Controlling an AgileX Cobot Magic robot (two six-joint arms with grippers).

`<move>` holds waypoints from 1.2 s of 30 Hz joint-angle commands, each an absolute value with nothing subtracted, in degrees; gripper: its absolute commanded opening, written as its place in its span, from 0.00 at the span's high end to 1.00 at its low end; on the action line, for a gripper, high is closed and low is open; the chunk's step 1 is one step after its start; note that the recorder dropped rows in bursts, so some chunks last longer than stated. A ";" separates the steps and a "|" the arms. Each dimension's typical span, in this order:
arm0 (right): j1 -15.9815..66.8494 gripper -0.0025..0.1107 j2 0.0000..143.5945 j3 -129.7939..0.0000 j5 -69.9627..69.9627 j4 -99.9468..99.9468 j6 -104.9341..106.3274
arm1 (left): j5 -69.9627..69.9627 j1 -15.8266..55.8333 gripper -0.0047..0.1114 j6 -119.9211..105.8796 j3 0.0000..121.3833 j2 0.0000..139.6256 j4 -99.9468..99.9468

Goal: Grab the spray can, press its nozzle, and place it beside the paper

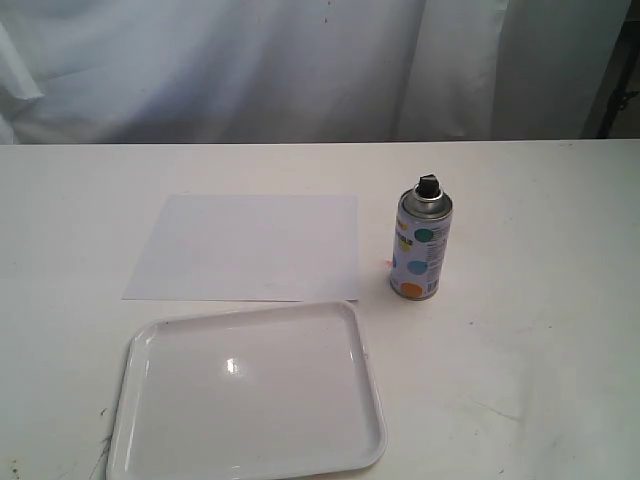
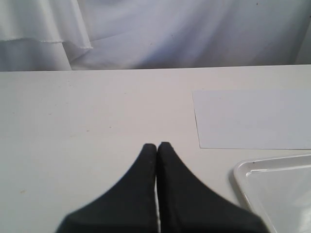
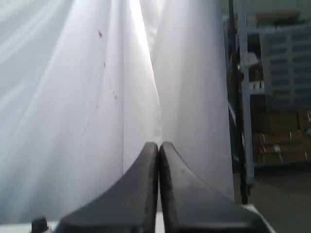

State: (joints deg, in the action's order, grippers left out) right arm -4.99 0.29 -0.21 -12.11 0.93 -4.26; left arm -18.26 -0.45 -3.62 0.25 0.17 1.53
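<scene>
The spray can stands upright on the white table, just right of the paper, its black nozzle on top of the silver shoulder. Neither arm shows in the exterior view. In the left wrist view my left gripper is shut with nothing in it, low over bare table, with the paper ahead and to one side. My right gripper is shut and empty, pointing at the white curtain. A small black tip shows at that view's bottom edge; whether it is the nozzle I cannot tell.
A glossy white tray with a raised rim lies in front of the paper; its corner shows in the left wrist view. A white curtain hangs behind the table. Metal shelving stands beyond the curtain's edge.
</scene>
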 commanded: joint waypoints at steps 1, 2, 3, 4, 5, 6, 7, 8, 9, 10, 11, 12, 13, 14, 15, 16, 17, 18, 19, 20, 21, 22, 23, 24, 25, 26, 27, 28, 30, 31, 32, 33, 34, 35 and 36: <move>-5.14 0.98 0.00 0.00 -24.14 1.03 -4.54 | -18.00 -0.59 0.96 -3.47 0.00 0.00 2.02; -5.14 0.98 0.00 -0.11 -24.29 1.03 -4.54 | -18.00 -0.59 0.96 -3.47 0.00 0.00 2.02; -5.14 0.98 0.00 -1.00 -24.29 1.03 -4.00 | -18.00 -0.59 0.96 -3.47 0.00 0.00 2.02; -5.14 0.98 0.00 -1.94 -24.29 1.03 -3.46 | -18.00 -0.59 0.96 -3.47 0.00 0.00 2.02; -5.14 0.98 0.00 -2.98 -24.29 1.03 -2.72 | -18.00 -0.59 0.96 -3.47 0.00 0.00 2.02; -5.14 0.98 0.00 -4.11 -24.29 0.90 -2.23 | -18.00 -0.59 0.96 -3.47 0.00 0.00 2.02; -5.14 0.98 0.61 -5.39 -24.40 0.79 -1.76 | -18.00 -0.59 0.96 -3.47 0.00 0.00 2.02; -5.14 0.98 1.52 -6.43 -24.90 0.79 -1.34 | -18.00 -0.59 0.96 -3.47 0.00 0.00 2.02; -5.14 0.98 2.93 -7.75 -25.69 0.79 -0.87 | -18.00 -0.59 0.96 -3.47 0.00 0.00 2.02; -5.14 0.98 4.58 -9.13 -26.52 0.79 -0.49 | -18.00 -0.59 0.96 -3.47 0.00 0.00 2.02; -5.14 0.98 6.03 -10.26 -27.10 0.79 0.00 | -18.00 -0.59 0.96 -3.47 0.00 0.00 2.02; -5.14 0.98 8.01 -11.75 -27.61 0.79 0.00 | -18.00 -0.59 0.96 -3.47 0.00 0.00 2.02; -5.14 0.98 10.07 -13.31 -28.03 0.79 0.00 | -18.00 -0.59 0.96 -3.47 0.00 0.00 2.02; -5.14 0.98 11.86 -14.84 -28.35 0.79 0.00 | -18.00 -0.59 0.96 -3.47 0.00 0.00 2.02; -5.14 0.98 14.17 -16.31 -28.99 0.79 0.00 | -18.00 -0.59 0.96 -3.47 0.00 0.00 2.02; -5.14 0.98 16.55 -17.71 -30.00 0.79 0.00 | -18.00 -0.59 0.96 -3.47 0.00 0.00 2.02; -5.14 0.98 21.44 -20.03 -32.06 0.90 0.00 | -18.00 -0.59 0.96 -3.47 0.00 0.00 2.02; -5.14 0.98 23.91 -21.24 -33.31 1.13 0.00 | -18.00 -0.59 0.96 -3.47 0.00 0.00 2.02; -5.14 0.98 26.32 -22.42 -34.51 1.13 0.00 | -18.00 -0.59 0.96 -3.47 0.00 0.00 2.02; -5.14 0.98 28.32 -23.34 -35.42 1.13 0.00 | -18.00 -0.59 0.96 -3.47 0.00 0.00 2.02; -5.14 0.98 30.73 -24.50 -36.49 1.13 0.00 | -18.00 -0.59 0.96 -3.47 0.00 0.00 2.02; -5.14 0.98 33.24 -25.60 -37.57 1.13 0.00 | -18.00 -0.59 0.96 -3.47 0.00 0.00 2.02; -5.14 0.98 35.18 -26.45 -38.60 1.27 0.00 | -18.00 -0.59 0.96 -3.47 0.00 0.00 2.02; -5.14 0.98 40.08 -28.37 -41.31 2.72 -1.46 | -18.00 -0.59 0.96 -3.47 0.00 0.00 2.02; -5.14 0.98 42.41 -29.29 -42.67 3.55 -2.29 | -18.00 -0.59 0.96 -3.47 0.00 0.00 2.02; -5.14 0.98 44.93 -30.13 -43.90 4.73 -3.42 | -18.00 -0.59 0.96 -3.47 0.00 0.00 2.02; -5.14 0.98 47.55 -30.94 -45.18 6.40 -4.75 | -18.00 -0.59 0.96 -3.47 0.00 0.00 2.02; -5.14 0.98 49.62 -31.54 -46.24 7.87 -5.86 | -18.00 -0.59 0.96 -3.47 0.00 0.00 2.02; -5.14 0.98 54.77 -33.06 -48.45 11.51 -7.42 | -18.00 -0.59 0.96 -3.47 0.00 0.00 2.02; -5.14 0.98 56.83 -33.67 -49.03 12.78 -7.54 | -18.00 -0.59 0.96 -3.47 0.00 0.00 2.02; -5.14 0.98 59.90 -34.40 -49.88 13.73 -7.54 | -18.00 -0.59 0.96 -3.47 0.00 0.00 2.02; -5.14 0.98 61.91 -34.77 -50.38 13.82 -7.54 | -18.00 -0.59 0.96 -3.47 0.00 0.00 2.02; -5.14 0.98 64.34 -35.07 -51.05 13.82 -7.80 | -18.00 -0.59 0.96 -3.47 0.00 0.00 2.02; -5.14 0.98 66.59 -35.19 -51.85 13.82 -8.36 | -18.00 -0.59 0.96 -3.47 0.00 0.00 2.02; -5.14 0.98 68.75 -35.28 -52.91 13.82 -8.91 | -18.00 -0.59 0.96 -3.47 0.00 0.00 2.02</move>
State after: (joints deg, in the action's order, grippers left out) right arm -4.99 64.11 -34.51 -50.21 12.59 -7.49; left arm -18.26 -0.45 -3.62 0.25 0.17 1.53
